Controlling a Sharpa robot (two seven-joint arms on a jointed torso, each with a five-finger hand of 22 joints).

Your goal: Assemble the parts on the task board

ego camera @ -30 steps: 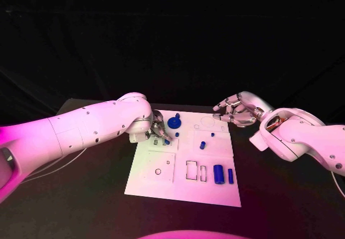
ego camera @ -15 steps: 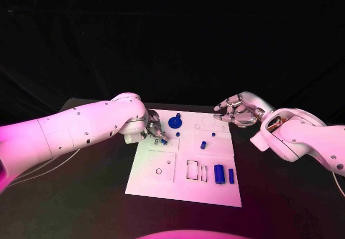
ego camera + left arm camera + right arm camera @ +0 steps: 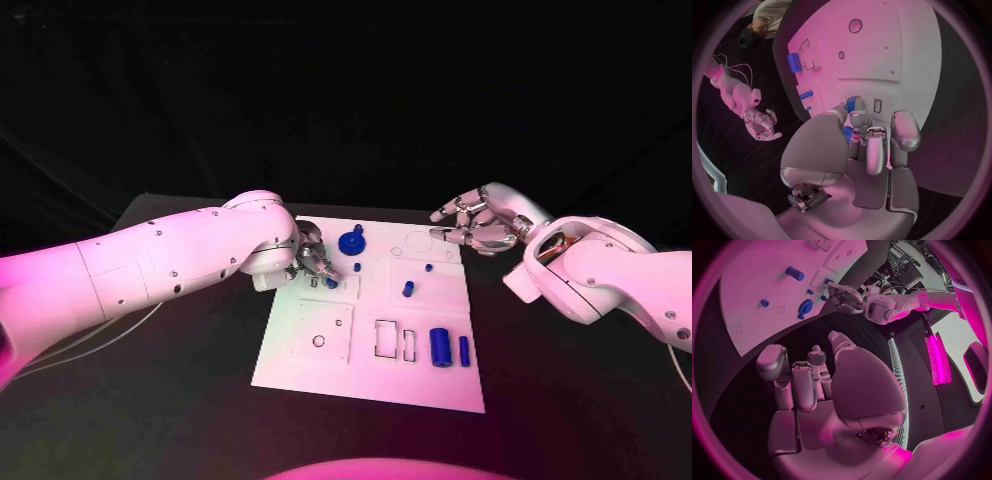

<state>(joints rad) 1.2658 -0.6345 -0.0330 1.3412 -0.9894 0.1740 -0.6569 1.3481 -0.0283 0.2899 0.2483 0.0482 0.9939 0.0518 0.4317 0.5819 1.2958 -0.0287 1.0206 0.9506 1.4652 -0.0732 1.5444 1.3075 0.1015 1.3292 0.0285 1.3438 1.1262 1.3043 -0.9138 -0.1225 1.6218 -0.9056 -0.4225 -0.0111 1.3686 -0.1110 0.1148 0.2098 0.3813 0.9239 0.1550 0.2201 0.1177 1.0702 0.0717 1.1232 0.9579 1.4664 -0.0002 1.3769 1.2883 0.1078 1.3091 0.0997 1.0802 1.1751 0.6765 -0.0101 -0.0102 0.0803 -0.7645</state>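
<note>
While right hand point(image 3: 473, 226) idles, left hand point(image 3: 313, 262) pinches blue part point(image 3: 848, 131).

A robotics lab or demo booth — black drapes behind a black table point(image 3: 173, 330) in the head view's upper half, equipment racks point(image 3: 904, 270) and a glowing strip point(image 3: 934, 360) at right in the right wrist view.
</note>
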